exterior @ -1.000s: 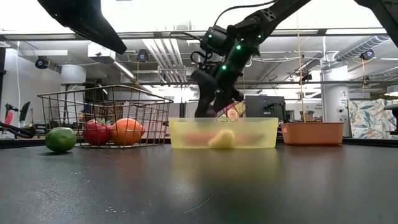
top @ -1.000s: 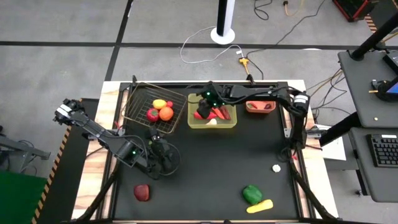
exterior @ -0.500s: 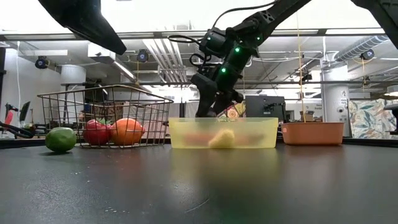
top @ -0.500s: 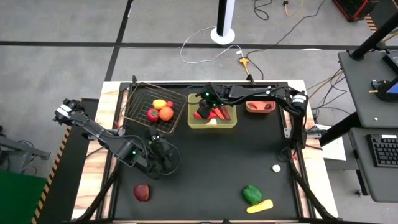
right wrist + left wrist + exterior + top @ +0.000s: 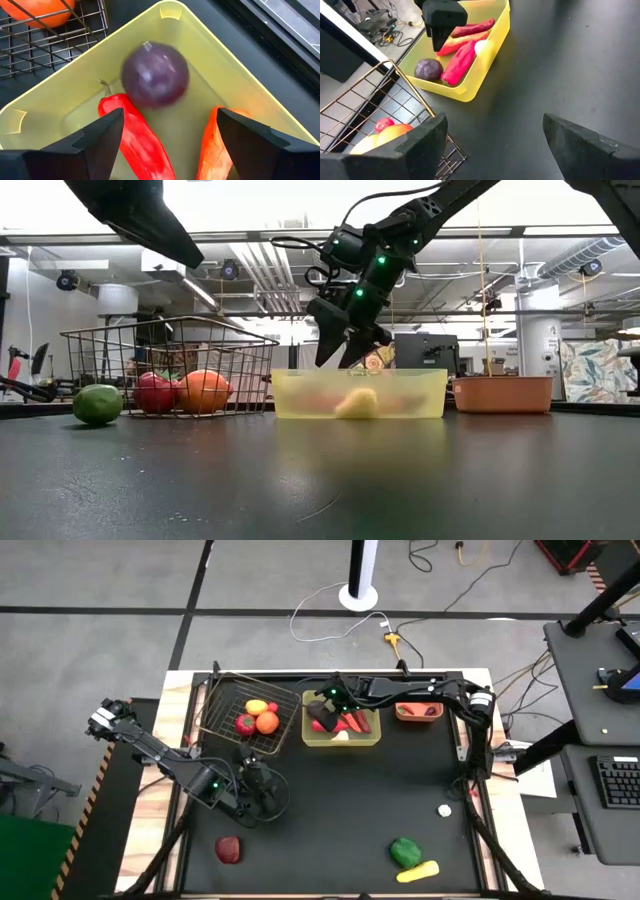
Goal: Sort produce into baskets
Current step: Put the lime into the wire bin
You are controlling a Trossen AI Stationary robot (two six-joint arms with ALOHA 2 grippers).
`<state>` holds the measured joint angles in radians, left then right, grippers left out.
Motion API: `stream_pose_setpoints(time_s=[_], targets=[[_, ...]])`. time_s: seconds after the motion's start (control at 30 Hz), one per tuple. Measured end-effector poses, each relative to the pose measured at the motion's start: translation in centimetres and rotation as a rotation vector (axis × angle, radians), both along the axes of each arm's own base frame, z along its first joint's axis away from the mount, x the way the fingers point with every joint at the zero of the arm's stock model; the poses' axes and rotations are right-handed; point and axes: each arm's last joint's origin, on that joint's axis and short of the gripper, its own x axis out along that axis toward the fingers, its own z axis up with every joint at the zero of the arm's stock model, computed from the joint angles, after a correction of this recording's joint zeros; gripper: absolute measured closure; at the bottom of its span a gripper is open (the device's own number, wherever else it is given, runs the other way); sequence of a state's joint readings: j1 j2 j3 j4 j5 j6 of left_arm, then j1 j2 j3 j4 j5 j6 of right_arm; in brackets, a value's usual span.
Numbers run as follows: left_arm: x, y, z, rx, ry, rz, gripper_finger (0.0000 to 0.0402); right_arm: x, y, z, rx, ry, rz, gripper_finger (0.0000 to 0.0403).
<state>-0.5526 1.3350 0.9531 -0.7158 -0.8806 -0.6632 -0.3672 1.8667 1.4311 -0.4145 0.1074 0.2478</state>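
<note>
Two chilis point(image 5: 137, 140), carrot point(image 5: 212, 145) flank beet point(image 5: 155, 74) in yellow tray point(image 5: 342, 738) (wire basket point(image 5: 222, 708) beside); right gripper point(image 5: 322, 711) spread wide, empty, above.

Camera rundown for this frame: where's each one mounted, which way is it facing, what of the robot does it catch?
High: overhead, straight down; both arms, left gripper, right gripper over the yellow tray.
Low: table height, level toward the room; right gripper open above the tray.
Left wrist: past its own fingers toward tray and wire basket.
Right wrist: down between its fingers at the purple beet.
Both wrist views share the beet and red chili.
</note>
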Motion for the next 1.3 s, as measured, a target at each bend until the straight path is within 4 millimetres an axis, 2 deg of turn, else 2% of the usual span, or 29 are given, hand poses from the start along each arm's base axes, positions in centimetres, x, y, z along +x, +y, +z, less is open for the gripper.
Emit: stream_pose_setpoints(time_s=[0.17, 0.43, 0.7, 0.87, 1.07, 1.3], targets=[[0.0, -0.1, -0.1, -0.032, 0.013, -0.012, 0.0094, -0.2, 0.3, 0.8, -0.001, -0.015, 0.005, 0.0099], [0.0, -0.3, -0.3, -0.134, 0.052, -0.041, 0.0094, -0.9, 2.6, 4.2, -0.020, -0.070, 0.053, 0.0108], [-0.4, -0.9, -0.8, -0.454, 0.156, -0.040, 0.0094, -1.3, 6.3, 7.0, -0.036, -0.126, 0.141, 0.0103], [-1.4, -0.6, -1.3, -0.554, 0.242, 0.094, 0.0094, -1.3, 8.0, 7.9, -0.044, -0.149, 0.189, 0.0108], [-2.9, 0.4, -1.8, -0.550, 0.311, 0.323, 0.0094, -1.2, 9.1, 8.1, -0.044, -0.155, 0.219, 0.0109], [-3.3, 1.3, -2.4, -0.488, 0.233, 0.470, 0.0094, -1.2, 9.2, 8.1, -0.048, -0.153, 0.225, 0.0104]])
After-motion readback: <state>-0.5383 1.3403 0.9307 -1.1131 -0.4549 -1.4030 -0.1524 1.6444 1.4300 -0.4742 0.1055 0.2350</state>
